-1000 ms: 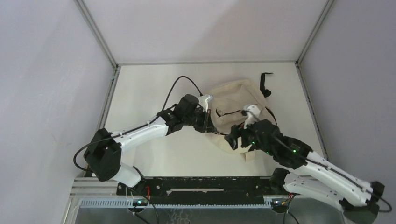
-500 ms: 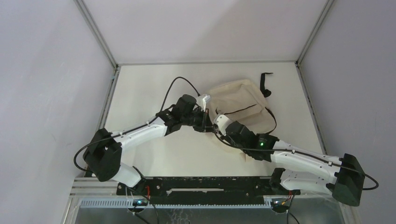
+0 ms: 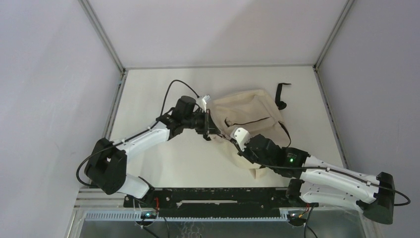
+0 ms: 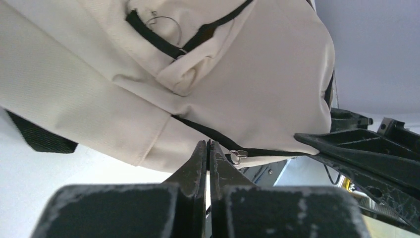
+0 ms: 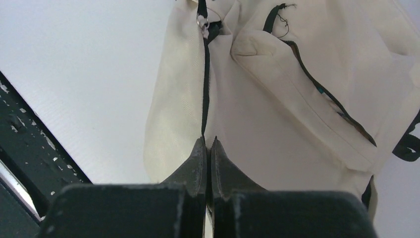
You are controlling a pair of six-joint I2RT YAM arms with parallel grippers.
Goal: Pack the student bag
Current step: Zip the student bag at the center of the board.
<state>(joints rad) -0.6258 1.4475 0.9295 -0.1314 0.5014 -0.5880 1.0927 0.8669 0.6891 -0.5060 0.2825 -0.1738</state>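
Right wrist: right tool (image 5: 208,140) clenched on the student bag (image 5: 297,124) at its zipper seam (image 5: 204,89).
Left tool (image 4: 207,145): clenched on the bag's 9 o'clock edge.
Risk: opposing pulls could slip the thin fabric or strain the seam.

**White surface inside a grey-panelled booth**

The surface (image 3: 148,94) is a flat, matte white board that reaches back to the far wall. Pale grey panels close it in on three sides: a back wall (image 3: 218,29), a left wall (image 3: 44,99) and a right wall (image 3: 381,74). A slim metal left post (image 3: 101,34) and a matching right post (image 3: 334,34) rise from the two far corners, slanting outward in the overhead view. A black rail (image 3: 218,197) lies along the near edge. Just below it is a grey slotted strip (image 3: 198,216). Both wrist views show patches of the same white surface, and the left one also shows some grey wall.
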